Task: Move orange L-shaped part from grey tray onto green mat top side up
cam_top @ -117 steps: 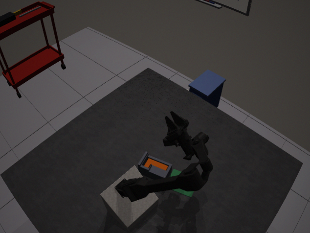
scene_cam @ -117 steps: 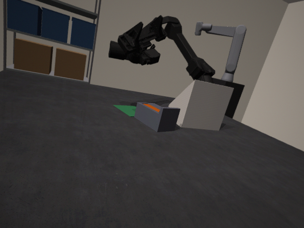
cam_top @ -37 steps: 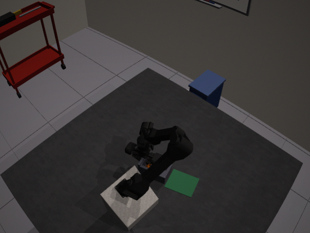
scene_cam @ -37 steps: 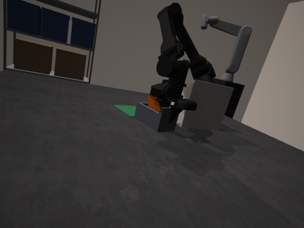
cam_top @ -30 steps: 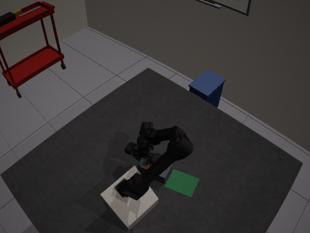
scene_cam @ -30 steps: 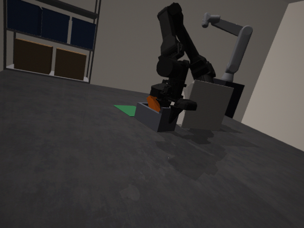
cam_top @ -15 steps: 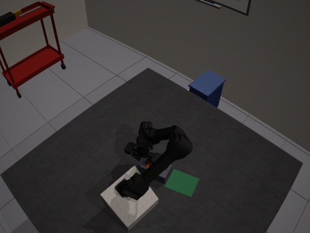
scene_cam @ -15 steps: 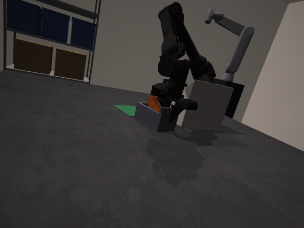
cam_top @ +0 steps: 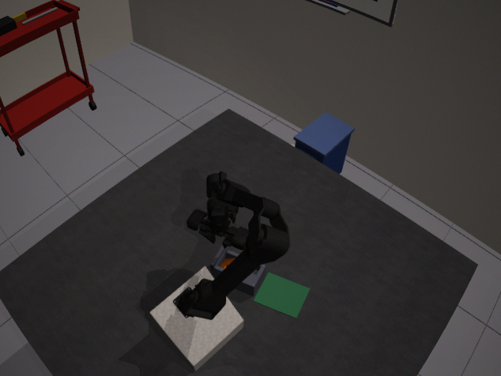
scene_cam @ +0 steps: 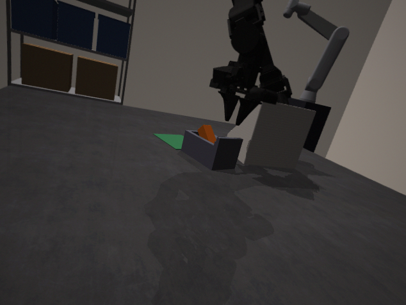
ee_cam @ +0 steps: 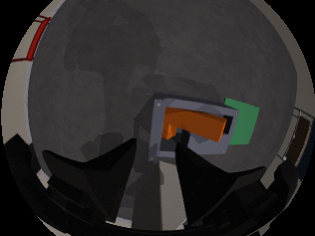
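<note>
So, biggest thing first: the dark table top [scene_cam: 82, 197] fills most of every view, with the arm [cam_top: 258, 235] folded over on its pale stone base block [cam_top: 202, 323]. Next down in size is the green mat [cam_top: 281, 294], lying flat just beside the grey tray [scene_cam: 212, 152] on the side away from the exterior camera.

The tray sits right next to the base block. Inside it, the orange L-shaped part [scene_cam: 207, 132] is tipped: one end pokes up above the tray's rim at a slant, while the rest stays down in the pocket (the wrist view shows the orange bar [ee_cam: 192, 122] running across the pocket toward the mat side).

The gripper [scene_cam: 236, 113] hangs above the tray, fingertips pointing down, well apart from the part and touching nothing. Its two fingers stand partly spread with only air between them, so it's released and empty, neither wide open nor clenched.
</note>
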`<state>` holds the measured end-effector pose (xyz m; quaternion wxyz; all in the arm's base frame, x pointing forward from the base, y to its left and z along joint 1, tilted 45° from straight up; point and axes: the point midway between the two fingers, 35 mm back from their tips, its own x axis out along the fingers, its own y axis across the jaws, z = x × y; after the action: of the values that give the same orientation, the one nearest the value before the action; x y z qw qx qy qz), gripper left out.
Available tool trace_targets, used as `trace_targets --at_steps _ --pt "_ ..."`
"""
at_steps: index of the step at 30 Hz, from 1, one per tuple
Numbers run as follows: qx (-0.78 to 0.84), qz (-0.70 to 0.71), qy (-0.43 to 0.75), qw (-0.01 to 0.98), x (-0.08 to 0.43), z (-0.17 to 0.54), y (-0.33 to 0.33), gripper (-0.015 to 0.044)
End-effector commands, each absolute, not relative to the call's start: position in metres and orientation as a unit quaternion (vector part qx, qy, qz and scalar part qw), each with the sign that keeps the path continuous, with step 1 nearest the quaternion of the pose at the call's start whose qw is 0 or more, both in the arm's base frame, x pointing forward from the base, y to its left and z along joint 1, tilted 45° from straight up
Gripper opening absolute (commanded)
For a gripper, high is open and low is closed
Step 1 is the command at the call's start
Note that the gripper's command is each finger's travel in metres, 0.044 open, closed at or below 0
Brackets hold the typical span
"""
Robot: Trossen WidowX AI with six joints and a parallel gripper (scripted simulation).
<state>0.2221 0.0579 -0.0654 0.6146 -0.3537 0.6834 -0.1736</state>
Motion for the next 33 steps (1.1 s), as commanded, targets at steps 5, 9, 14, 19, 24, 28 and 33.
trace_targets --at_steps 5,9,14,19,24,28,33 --pt "-0.351 -0.176 0.687 0.611 0.2185 -0.0509 0.0660 0.0180" --pt "-0.353 -0.174 0.683 0.616 0.2212 -0.0526 0.0664 0.0180" --pt "-0.353 -0.174 0.683 0.616 0.2212 -0.0526 0.0664 0.0180" --pt "-0.353 -0.174 0.683 0.616 0.2212 -0.0526 0.0664 0.0180" --pt "-0.353 -0.174 0.683 0.616 0.2212 -0.0526 0.0664 0.0180" --pt "-0.353 -0.174 0.683 0.616 0.2212 -0.0526 0.0664 0.0180" --pt "-0.296 -0.233 0.665 0.644 0.2253 -0.0470 0.0614 0.0280"
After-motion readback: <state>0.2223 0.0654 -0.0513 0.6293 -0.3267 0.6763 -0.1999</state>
